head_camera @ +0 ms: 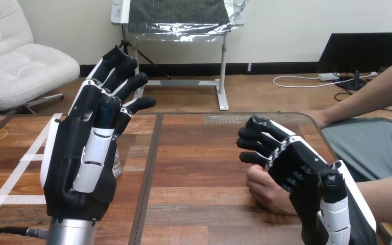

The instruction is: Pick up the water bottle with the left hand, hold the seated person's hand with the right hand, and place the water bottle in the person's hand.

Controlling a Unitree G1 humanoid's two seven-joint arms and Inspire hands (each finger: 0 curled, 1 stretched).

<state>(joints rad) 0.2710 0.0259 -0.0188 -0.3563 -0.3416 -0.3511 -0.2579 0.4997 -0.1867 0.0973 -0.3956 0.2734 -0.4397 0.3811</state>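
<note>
Wooden table (194, 173): left hand (81, 153) open, right hand (306, 168) over the person's hand (265, 194).
The left hand's fingers stand straight and spread. Whether the right hand grips, I cannot tell. The water bottle (117, 166) peeks out just behind the left palm, its long axis hidden.

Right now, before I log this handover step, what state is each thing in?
left hand: open, fingers straight, raised.
right hand: lying over the person's hand; grip cannot be told.
person's hand: curled closed, resting on the table.
water bottle: mostly hidden behind the left hand; pose cannot be told.
</note>
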